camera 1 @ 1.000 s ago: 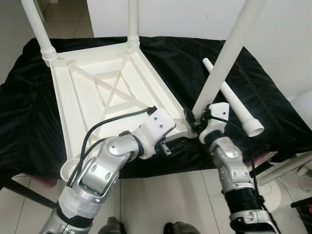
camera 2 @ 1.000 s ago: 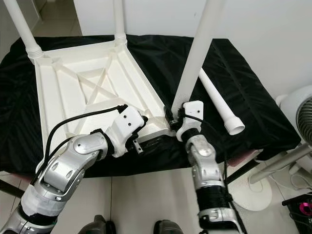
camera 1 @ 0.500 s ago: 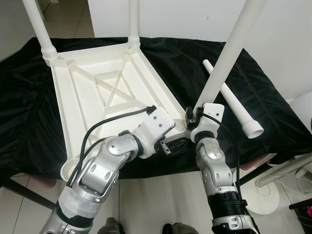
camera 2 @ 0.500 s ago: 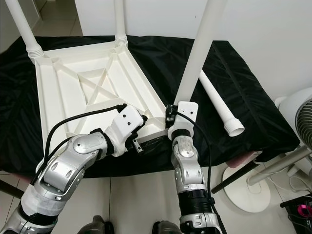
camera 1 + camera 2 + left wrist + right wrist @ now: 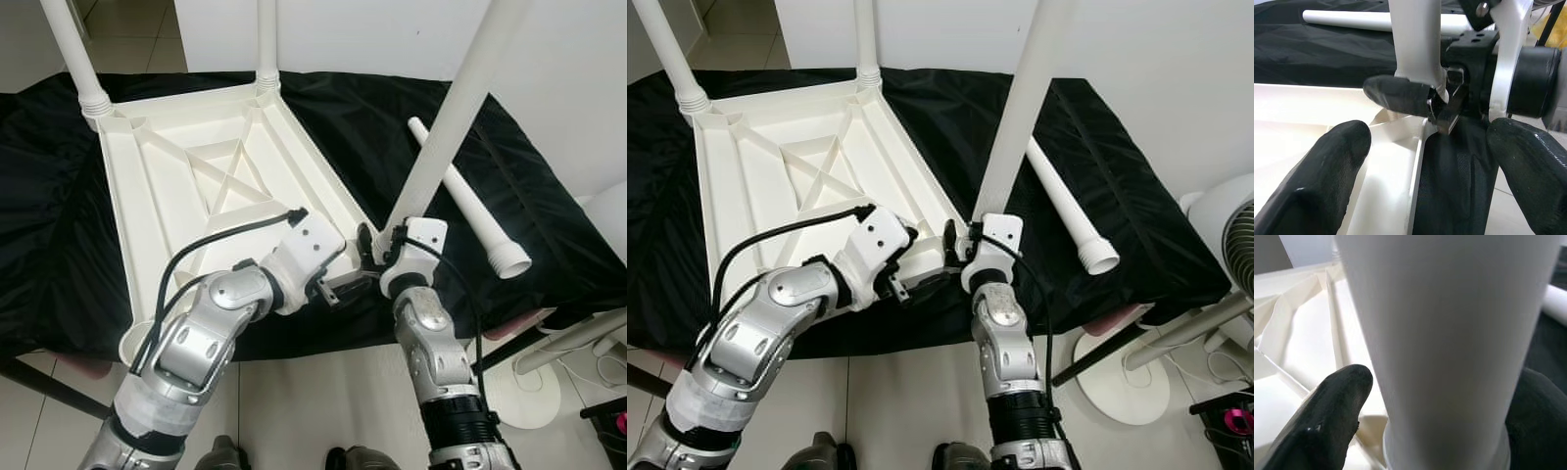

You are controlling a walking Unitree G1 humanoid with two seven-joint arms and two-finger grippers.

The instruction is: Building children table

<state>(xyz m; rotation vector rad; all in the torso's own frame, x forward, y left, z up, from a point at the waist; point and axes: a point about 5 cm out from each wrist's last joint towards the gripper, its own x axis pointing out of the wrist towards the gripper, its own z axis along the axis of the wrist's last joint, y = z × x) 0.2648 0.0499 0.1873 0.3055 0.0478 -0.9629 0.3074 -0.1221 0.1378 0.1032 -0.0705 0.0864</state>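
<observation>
A white plastic children's tabletop [image 5: 196, 186] lies upside down on a black-covered table. Two white legs [image 5: 73, 59] [image 5: 266, 44] stand in its far corners. A third leg [image 5: 451, 127] rises, slightly tilted, from the near right corner. My right gripper [image 5: 377, 250] is open around the base of this leg; the right wrist view has the leg [image 5: 1449, 333] between both fingers. Beside it my left gripper [image 5: 1425, 147] is open and straddles the tabletop's near rim [image 5: 1418, 166]. A fourth leg [image 5: 465, 196] lies loose on the cloth to the right.
The black cloth [image 5: 549, 196] drapes over the table's near edge, just below both grippers. A white fan [image 5: 1225, 225] and its stand base [image 5: 529, 392] are on the tiled floor to the right. Bare cloth lies right of the loose leg.
My right forearm has swung left around the standing leg's base, and its wrist now sits closer to the tabletop corner. The left gripper has barely moved.
</observation>
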